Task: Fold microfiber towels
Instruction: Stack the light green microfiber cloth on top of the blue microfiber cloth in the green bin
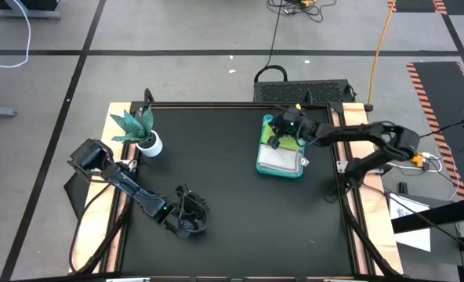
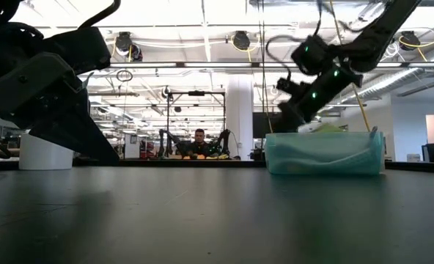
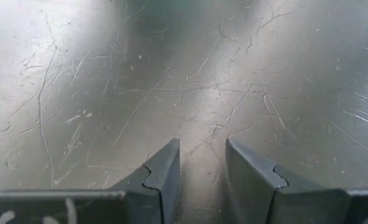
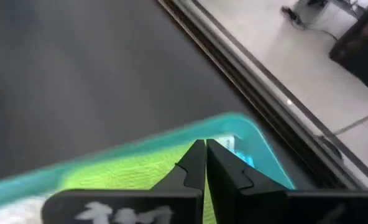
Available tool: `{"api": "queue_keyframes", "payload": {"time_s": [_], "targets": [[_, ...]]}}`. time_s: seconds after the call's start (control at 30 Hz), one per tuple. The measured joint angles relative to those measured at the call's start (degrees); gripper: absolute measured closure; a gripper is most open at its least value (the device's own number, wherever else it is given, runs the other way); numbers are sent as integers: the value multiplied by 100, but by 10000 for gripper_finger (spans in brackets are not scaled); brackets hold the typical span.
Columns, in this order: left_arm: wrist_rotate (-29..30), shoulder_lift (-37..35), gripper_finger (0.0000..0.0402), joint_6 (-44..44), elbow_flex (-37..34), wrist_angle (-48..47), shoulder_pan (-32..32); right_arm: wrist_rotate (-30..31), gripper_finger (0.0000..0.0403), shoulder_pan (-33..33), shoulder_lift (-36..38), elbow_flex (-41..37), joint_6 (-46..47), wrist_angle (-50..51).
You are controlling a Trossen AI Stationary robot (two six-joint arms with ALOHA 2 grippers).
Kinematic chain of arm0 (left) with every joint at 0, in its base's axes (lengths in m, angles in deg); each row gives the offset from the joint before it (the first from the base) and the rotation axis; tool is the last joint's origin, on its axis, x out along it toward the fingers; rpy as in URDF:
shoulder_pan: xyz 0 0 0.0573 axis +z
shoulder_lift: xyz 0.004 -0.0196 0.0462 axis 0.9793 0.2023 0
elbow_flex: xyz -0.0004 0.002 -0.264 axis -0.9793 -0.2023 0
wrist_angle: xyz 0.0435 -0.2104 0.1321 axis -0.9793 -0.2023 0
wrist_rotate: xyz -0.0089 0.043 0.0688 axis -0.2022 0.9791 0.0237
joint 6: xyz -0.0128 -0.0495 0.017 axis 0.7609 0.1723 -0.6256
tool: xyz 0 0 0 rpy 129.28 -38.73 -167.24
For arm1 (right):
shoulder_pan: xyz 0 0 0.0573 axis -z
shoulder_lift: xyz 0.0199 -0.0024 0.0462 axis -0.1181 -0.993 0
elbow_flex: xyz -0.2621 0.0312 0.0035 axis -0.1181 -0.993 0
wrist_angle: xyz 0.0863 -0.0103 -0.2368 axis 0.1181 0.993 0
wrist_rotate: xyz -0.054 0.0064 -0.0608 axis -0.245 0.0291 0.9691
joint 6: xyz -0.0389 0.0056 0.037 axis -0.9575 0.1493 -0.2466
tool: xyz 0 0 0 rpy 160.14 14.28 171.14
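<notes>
A teal tray [image 1: 273, 165] stands at the table's far right and holds microfiber towels. A lime green towel [image 1: 291, 145] lies at its far end and a white-grey one [image 1: 282, 160] nearer. My right gripper [image 1: 277, 136] is shut just above the tray's far end, over the lime green towel [image 4: 128, 171]; the fingertips [image 4: 196, 149] sit close to the tray's far corner [image 4: 246, 124]. My left gripper [image 1: 191, 219] stands open low over bare table at the near left, with nothing between its fingers [image 3: 165, 168]. My right gripper comes slanting down from the table's right over the lime green towel's far edge [image 4: 171, 163]. The fingers themselves hide whether they touch or pinch the cloth, so I cannot tell.
A small green plant in a white pot [image 1: 143, 133] stands at the far left of the black, scratched tabletop [image 1: 216, 180]. In the low view the tray [image 2: 325, 154] stands right of centre, with people and desks in the room beyond.
</notes>
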Motion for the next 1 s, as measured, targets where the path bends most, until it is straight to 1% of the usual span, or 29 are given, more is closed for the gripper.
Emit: {"api": "queue_keyframes", "payload": {"time_s": [0.1,0.2,0.3,0.37,0.47,0.57,0.63,0.7,0.8,0.93,1.0], "targets": [[0,0,270,8,0,0,0,2,395,-159,508,0,266,259],[-3,0,270,40,0,1,-5,228,399,-320,1058,4,1126,809],[-42,0,270,69,0,4,-5,525,402,-499,1487,6,1958,1703],[-44,0,270,107,0,4,-5,576,402,-630,1678,6,2413,2287],[-44,0,270,114,0,4,-5,615,402,-798,1819,6,2729,3009],[-42,1,270,114,0,4,-5,1139,402,-888,1821,6,2900,3367],[-42,0,270,114,0,5,-5,1566,402,-874,1725,6,2912,3455],[-42,0,270,114,0,5,-5,1787,402,-766,1586,-43,2852,3387],[-41,0,270,111,0,10,-5,1781,403,-550,1271,-197,2387,2817],[-39,0,270,68,0,39,-5,1753,403,-347,778,-479,1317,1739],[-39,0,270,67,0,45,-5,1576,403,-268,581,-520,863,1477]]}}
